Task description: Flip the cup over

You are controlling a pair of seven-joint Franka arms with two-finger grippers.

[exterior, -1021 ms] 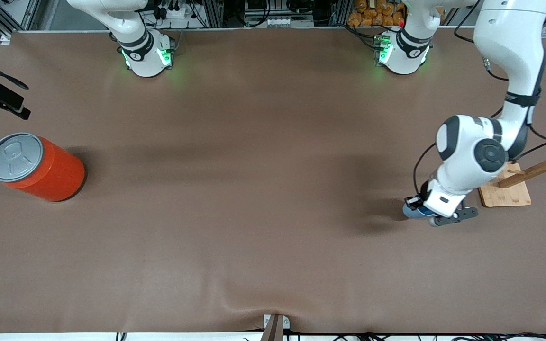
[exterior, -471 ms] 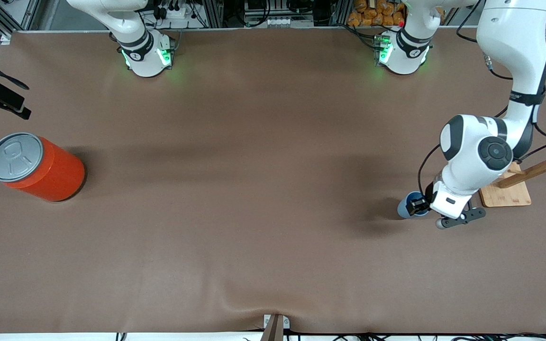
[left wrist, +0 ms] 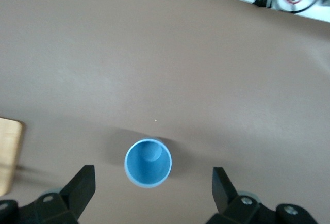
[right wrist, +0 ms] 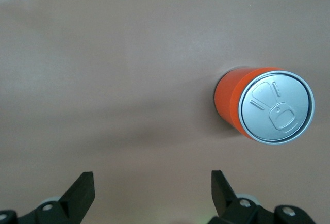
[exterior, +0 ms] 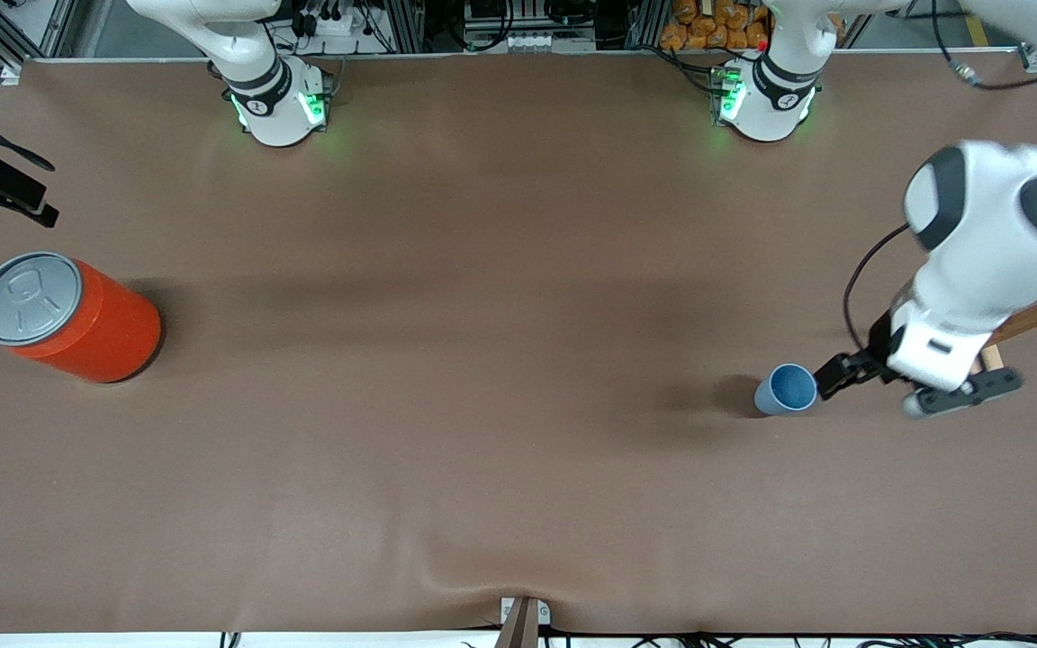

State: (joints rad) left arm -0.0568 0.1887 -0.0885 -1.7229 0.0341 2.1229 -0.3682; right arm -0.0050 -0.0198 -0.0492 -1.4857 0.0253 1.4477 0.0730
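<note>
- the small light-blue tapered cup point(exterior: 787, 389) with the darker blue inside stands upright on the brown table cover point(exterior: 482, 360), mouth up, toward the left arm's end of the table; in the left wrist view its open mouth point(left wrist: 148, 162) faces the camera and nothing touches it.
- the left gripper point(left wrist: 149, 195) hangs above the cup with its jaws spread wide and empty, one black finger point(left wrist: 80, 190) on each side of the cup and well clear of it.
- near the cup, farther toward the left arm's end, stands a wooden rack on a flat wooden base point(exterior: 991, 358), partly hidden by the arm.
- judged from this, the flip looks done and so does the release; the step in hand calls only for lifting the left arm clear without knocking the cup or the rack.
- the right gripper point(right wrist: 152, 195) waits, jaws open and empty, over the table near the large orange-red can with the grey lid point(exterior: 64, 315), at the right arm's end.
</note>
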